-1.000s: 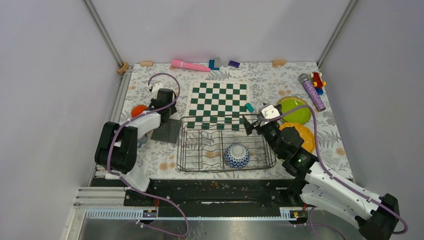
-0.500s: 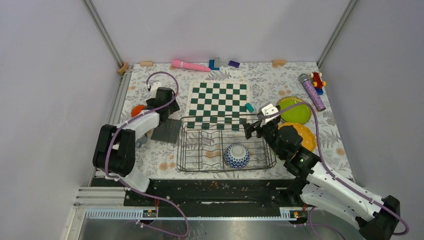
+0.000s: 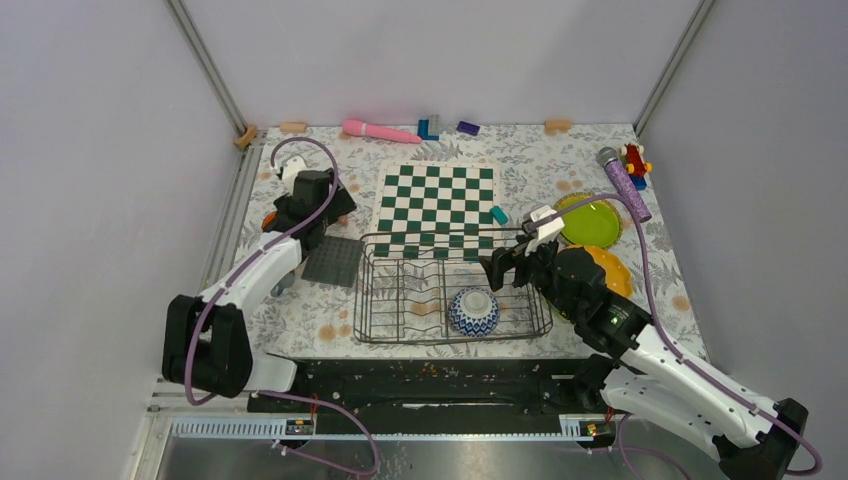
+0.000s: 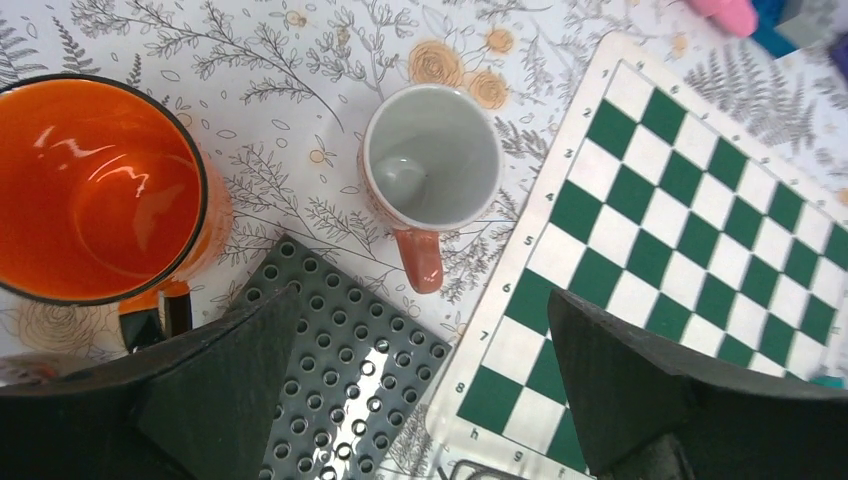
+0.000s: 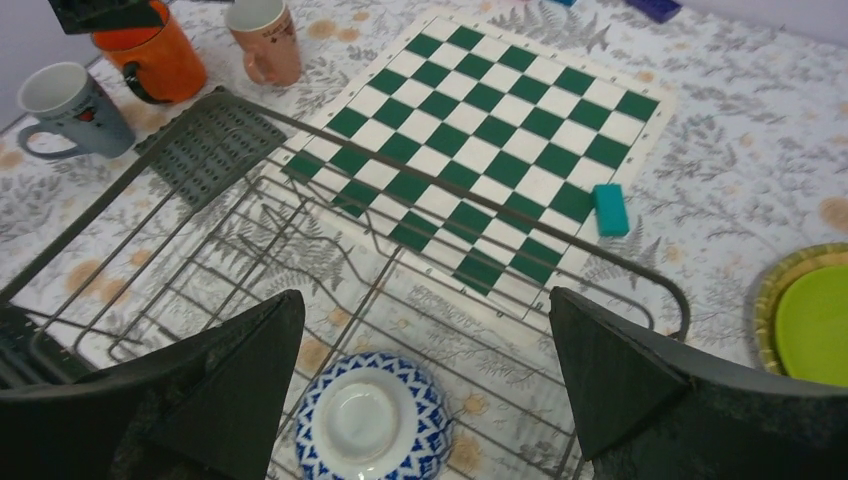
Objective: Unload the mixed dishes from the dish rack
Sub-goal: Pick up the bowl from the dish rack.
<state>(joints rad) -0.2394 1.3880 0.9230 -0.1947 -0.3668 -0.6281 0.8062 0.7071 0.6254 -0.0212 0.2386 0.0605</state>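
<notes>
The dish rack point(image 3: 452, 288) is a dark wire basket in front of the arms. A blue-and-white bowl point(image 3: 473, 310) lies upside down in its near right part. My right gripper point(image 5: 425, 300) hangs open above the rack point(image 5: 400, 165), just behind the bowl point(image 5: 372, 420), and holds nothing. Left of the rack, an orange cup point(image 4: 95, 190) and a pink mug point(image 4: 430, 175) stand upright on the cloth. My left gripper point(image 4: 422, 298) is open above the mug's handle and grips nothing. A grey cup point(image 5: 70, 105) stands nearer. A lime green plate point(image 3: 590, 222) and a yellow-orange plate point(image 3: 604, 268) lie right of the rack.
A green-and-white chessboard point(image 3: 437, 208) lies behind the rack, with a teal block point(image 3: 499, 214) at its right edge. A dark grey studded mat point(image 3: 332, 262) sits between the cups and the rack. Small toys and a purple microphone point(image 3: 624, 183) lie along the back and right.
My left arm has risen and its gripper has opened wide. My right gripper has come nearer and lower over the rack, toward the bowl.
</notes>
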